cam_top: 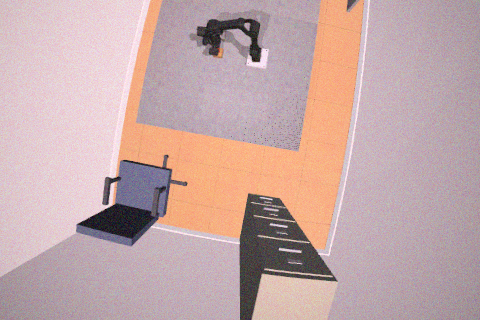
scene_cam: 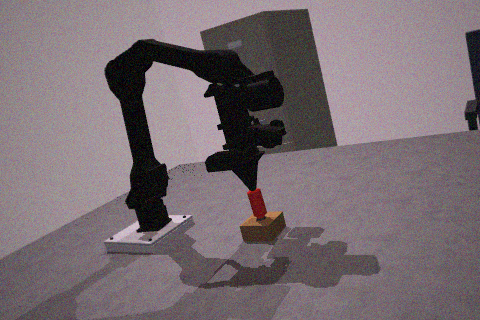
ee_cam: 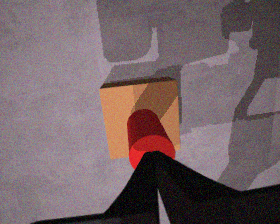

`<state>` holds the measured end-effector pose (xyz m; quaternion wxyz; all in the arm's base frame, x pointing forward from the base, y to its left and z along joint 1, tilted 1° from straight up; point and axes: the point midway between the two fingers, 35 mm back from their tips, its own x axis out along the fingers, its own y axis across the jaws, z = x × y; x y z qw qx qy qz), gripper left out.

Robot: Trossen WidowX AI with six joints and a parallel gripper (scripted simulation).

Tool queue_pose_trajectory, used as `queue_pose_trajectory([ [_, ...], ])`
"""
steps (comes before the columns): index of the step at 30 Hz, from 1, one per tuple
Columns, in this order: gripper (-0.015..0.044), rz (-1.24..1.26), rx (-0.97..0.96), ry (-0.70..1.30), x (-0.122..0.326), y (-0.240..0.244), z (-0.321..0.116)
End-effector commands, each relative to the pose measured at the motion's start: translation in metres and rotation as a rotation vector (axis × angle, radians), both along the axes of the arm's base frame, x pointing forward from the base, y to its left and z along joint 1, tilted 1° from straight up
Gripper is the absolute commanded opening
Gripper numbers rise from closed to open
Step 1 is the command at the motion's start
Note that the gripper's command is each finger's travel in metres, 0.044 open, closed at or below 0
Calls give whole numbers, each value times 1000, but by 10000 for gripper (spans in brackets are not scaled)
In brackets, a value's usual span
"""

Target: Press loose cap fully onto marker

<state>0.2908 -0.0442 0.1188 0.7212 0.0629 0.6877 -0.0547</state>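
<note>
The red cap (scene_cam: pixel 257 203) (ee_cam: pixel 145 126) sits over the top of the marker, which stands in the orange-brown holder block (cam_top: pixel 220 53) (scene_cam: pixel 256 233) (ee_cam: pixel 118 112). A small dark band shows between cap and block in the exterior view; the rest of the marker is hidden. My gripper (scene_cam: pixel 253 189) (ee_cam: pixel 151 158) is shut and empty, fingertips together. The tips are at the flat top of the cap, touching it or just above; which cannot be told. In the top view the cap is hidden by the arm.
The arm's white base plate (cam_top: pixel 262 64) (scene_cam: pixel 125 248) stands to one side of the block. A chair (cam_top: pixel 142 187) and a drawer cabinet (cam_top: pixel 295 290) (scene_cam: pixel 295 60) stand far from the arm. Arm shadows fall around the block.
</note>
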Motion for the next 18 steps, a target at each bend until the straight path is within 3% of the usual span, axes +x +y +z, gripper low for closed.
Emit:
queue_pose_trajectory([
  [1,0,0,-1,-7,3,-1,26],
  [6,0,0,-1,-4,-2,-1,80],
  [12,0,0,-1,-3,-4,-1,87],
  [18,157,0,-1,-3,-4,-1,87],
])
